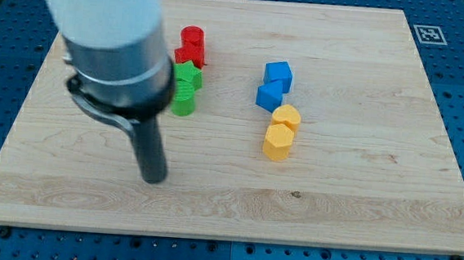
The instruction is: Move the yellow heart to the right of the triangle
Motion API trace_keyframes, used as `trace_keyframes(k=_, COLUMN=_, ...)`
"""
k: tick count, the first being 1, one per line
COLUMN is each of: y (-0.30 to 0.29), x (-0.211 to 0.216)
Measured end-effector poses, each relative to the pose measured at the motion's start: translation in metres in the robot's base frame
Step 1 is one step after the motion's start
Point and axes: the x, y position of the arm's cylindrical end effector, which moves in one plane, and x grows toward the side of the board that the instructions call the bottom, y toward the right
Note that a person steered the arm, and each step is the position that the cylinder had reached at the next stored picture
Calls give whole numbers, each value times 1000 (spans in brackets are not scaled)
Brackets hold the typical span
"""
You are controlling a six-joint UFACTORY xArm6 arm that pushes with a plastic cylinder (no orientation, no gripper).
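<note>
The yellow heart (pixel 286 116) lies right of the board's middle, touching a yellow hexagon-like block (pixel 278 142) just below it. A blue block that looks like the triangle (pixel 269 96) sits just above and left of the heart, touching it or nearly so. A blue cube (pixel 278 73) is right above the triangle. My tip (pixel 154 179) rests on the board at the view's lower left, well left of the yellow and blue blocks and below the green ones.
Left of the middle stands a column of blocks: two red blocks (pixel 192 45) at the top, a green star (pixel 188 75) and another green block (pixel 183 101) below. The arm's wide body (pixel 111 40) hides the board's upper left. The wooden board (pixel 358 196) lies on a blue perforated table.
</note>
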Motion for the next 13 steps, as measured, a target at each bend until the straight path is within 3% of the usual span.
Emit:
trace_keyframes(k=4, y=122, x=16)
trace_keyframes(k=8, y=201, x=25)
trace_keyframes(k=10, y=138, x=15)
trace_keyframes(k=12, y=83, x=-37)
trace_keyframes(k=13, y=90, x=-58)
